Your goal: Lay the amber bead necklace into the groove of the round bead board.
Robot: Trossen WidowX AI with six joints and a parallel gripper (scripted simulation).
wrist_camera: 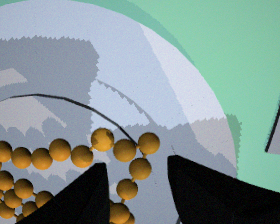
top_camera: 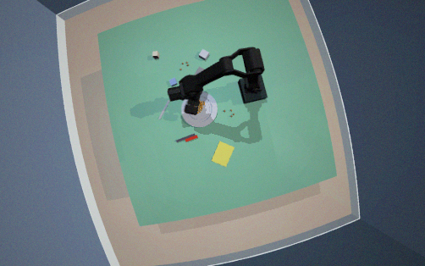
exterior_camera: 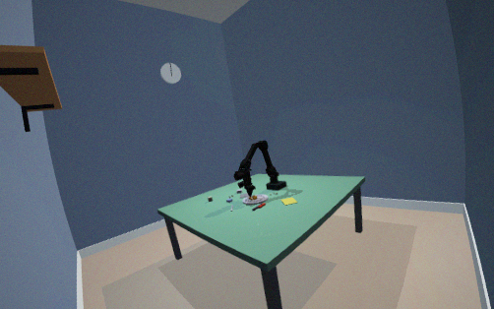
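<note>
The round bead board [top_camera: 200, 123] [exterior_camera: 264, 201] [wrist_camera: 116, 30] is pale and lies flat, with a dark curved groove line showing in the wrist view. The amber bead necklace [top_camera: 201, 105] [exterior_camera: 254, 198] [wrist_camera: 60, 150] lies bunched on it. One row of beads runs across the board to a corner near the groove line, then turns back between the fingertips. My gripper [exterior_camera: 250, 196] [wrist_camera: 138, 169] is low over the board, partly open, with several beads showing between and below its tips but not clamped. The left finger hides part of the necklace. The arm covers part of the board in the top view.
A yellow sheet [top_camera: 223, 153] [exterior_camera: 289, 202] and a red and dark tool [top_camera: 191, 138] [exterior_camera: 259, 207] lie near the board. A thin pale stick [top_camera: 164, 110], a blue block [top_camera: 173, 81], a white cube [top_camera: 204, 54] and a small tan cube [top_camera: 156, 55] lie around it.
</note>
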